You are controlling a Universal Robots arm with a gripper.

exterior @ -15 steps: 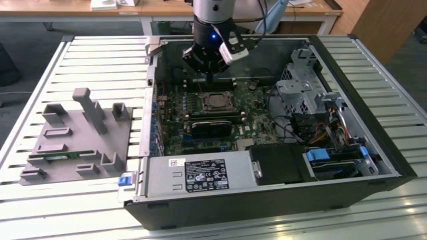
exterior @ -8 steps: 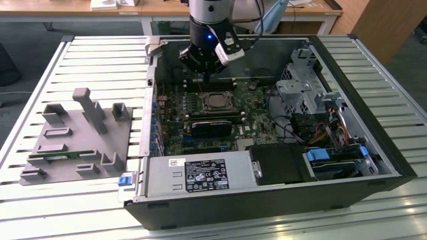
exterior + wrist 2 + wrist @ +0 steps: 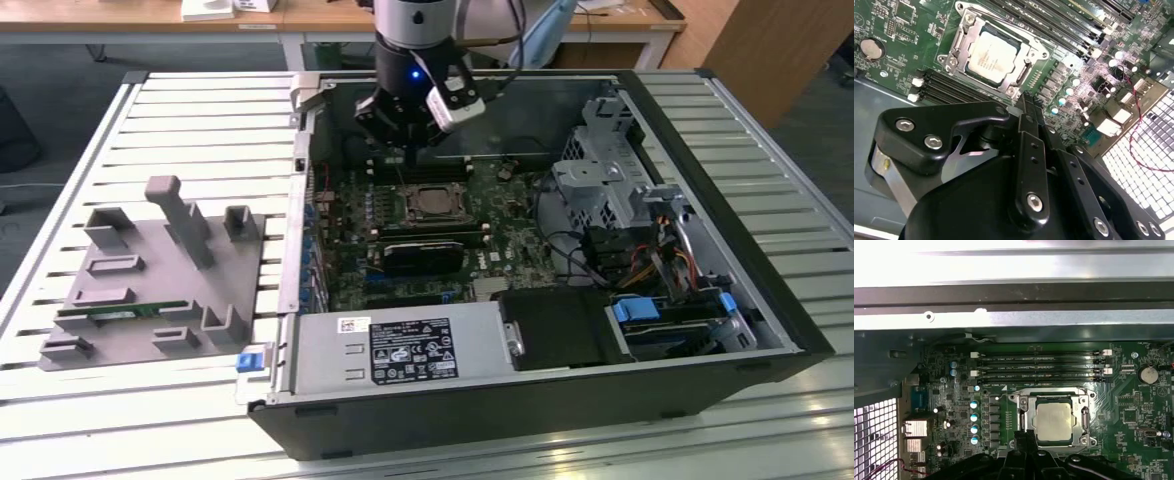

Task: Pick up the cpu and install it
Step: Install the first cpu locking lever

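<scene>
The cpu (image 3: 430, 205) lies flat in its socket on the green motherboard (image 3: 354, 270) inside the open computer case. Its silvery top shows in both wrist views (image 3: 991, 56) (image 3: 1054, 422), framed by the metal socket bracket (image 3: 954, 47). My gripper (image 3: 400, 150) hangs above the board, just beyond the socket toward the case's far wall. In both wrist views its black fingers (image 3: 1028, 100) (image 3: 1026, 436) are pressed together with nothing between them, and their tips sit beside the socket's edge, apart from the chip.
Black memory slots (image 3: 1039, 367) run beside the socket. A black heatsink block (image 3: 420, 255), the power supply (image 3: 400, 350) and a drive cage (image 3: 601, 180) crowd the case. A grey fixture tray (image 3: 147, 270) holding a green memory stick (image 3: 127, 312) sits on the slatted table at the exterior view's left.
</scene>
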